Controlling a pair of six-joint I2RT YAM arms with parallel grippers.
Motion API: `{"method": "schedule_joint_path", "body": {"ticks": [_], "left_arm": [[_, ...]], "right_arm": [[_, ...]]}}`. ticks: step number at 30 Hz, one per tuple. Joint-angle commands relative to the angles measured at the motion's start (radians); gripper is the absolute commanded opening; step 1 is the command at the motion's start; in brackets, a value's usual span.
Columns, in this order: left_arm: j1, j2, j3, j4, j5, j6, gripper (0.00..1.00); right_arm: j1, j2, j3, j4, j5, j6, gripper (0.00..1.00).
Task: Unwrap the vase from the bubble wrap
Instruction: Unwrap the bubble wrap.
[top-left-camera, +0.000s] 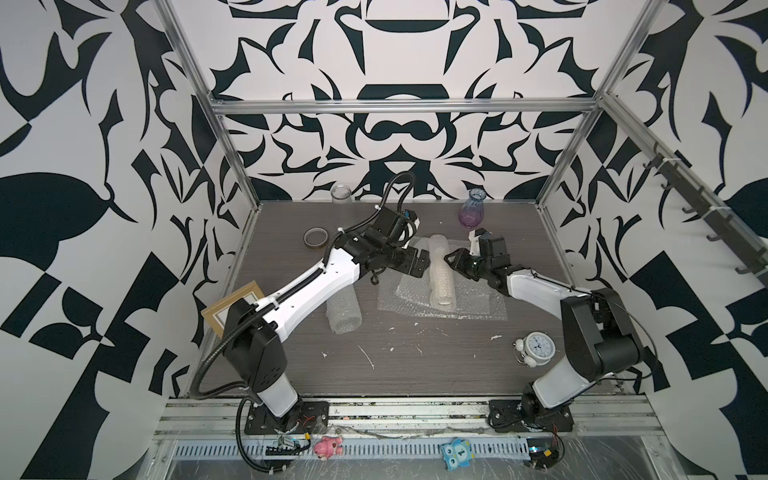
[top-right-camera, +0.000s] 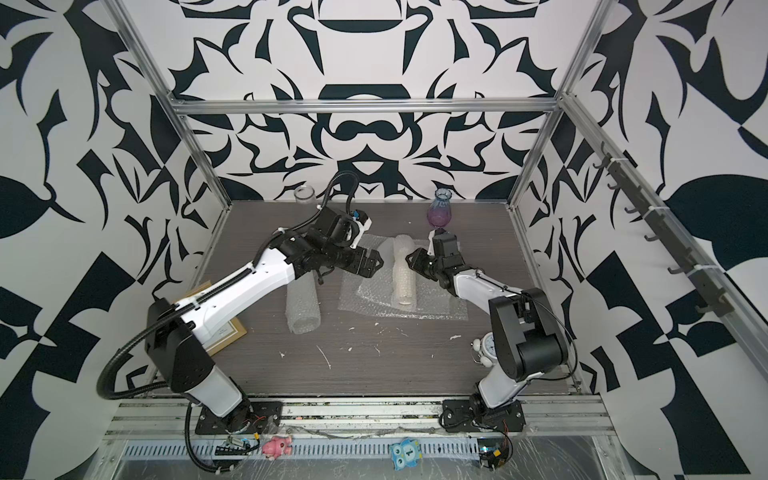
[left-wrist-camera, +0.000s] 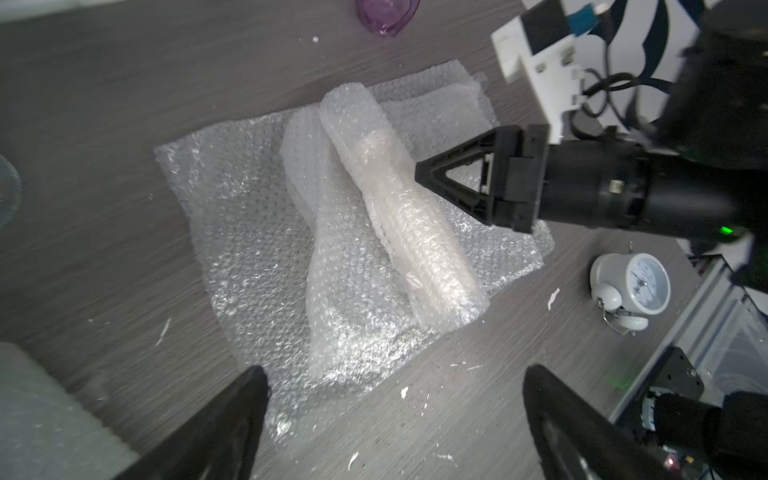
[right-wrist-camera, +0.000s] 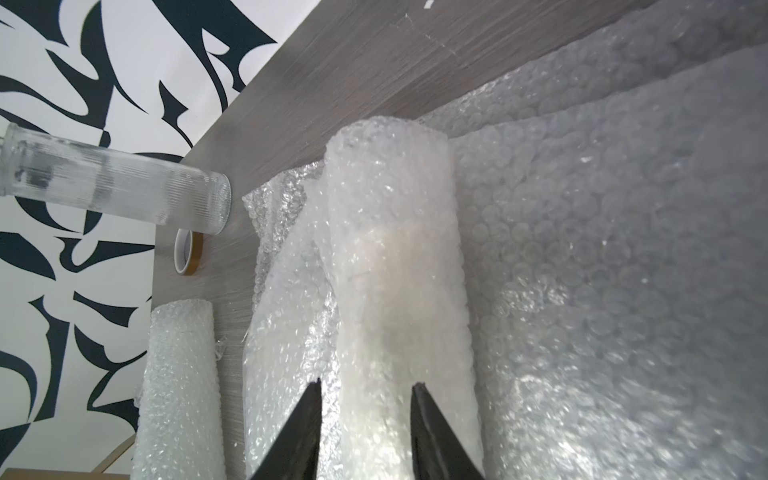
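2 bubble wrap rolls (top-left-camera: 441, 274) (top-left-camera: 343, 316); L gripper (left-wrist-camera: 395, 374) wide apart, R gripper (right-wrist-camera: 365, 382) beside one, grip unclear.

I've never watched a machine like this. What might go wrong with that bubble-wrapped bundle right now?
1. The jaws of the right gripper are beside the wrapped roll. A hard squeeze might damage whatever is inside, or the slick plastic may slip free.
2. The roll lies on flat bubble wrap sheets. Pulling may drag them along instead of unrolling anything.
3. The purple vase stands upright close behind that arm's wrist, and a backward swing might topple it.
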Motion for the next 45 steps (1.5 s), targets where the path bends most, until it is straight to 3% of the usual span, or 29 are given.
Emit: {"method": "schedule_joint_path", "body": {"ticks": [1, 14, 19, 24, 34, 45], "left_arm": [[0.006, -0.073, -0.093, -0.009, 0.014, 0.098, 0.99], [0.009, -0.275, -0.242, 0.123, 0.092, 0.166, 0.99], [0.021, -0.268, -0.243, 0.125, 0.102, 0.154, 0.99], [0.046, -0.273, -0.245, 0.126, 0.099, 0.142, 0.99], [0.107, -0.274, -0.253, 0.144, 0.102, 0.102, 0.99], [0.137, -0.320, -0.270, 0.157, 0.023, 0.124, 0.99]], "right_arm": [[0.010, -0.008, 0.057, 0.032, 0.029, 0.026, 0.35], [0.029, 0.112, 0.175, -0.041, 0.095, -0.002, 0.29], [0.036, 0.134, 0.210, -0.049, 0.097, -0.005, 0.07], [0.045, 0.123, 0.228, -0.084, 0.114, -0.029, 0.00], [0.074, 0.084, 0.248, -0.112, 0.152, -0.072, 0.00], [0.150, 0.167, 0.382, -0.208, 0.214, -0.144, 0.00]]}}
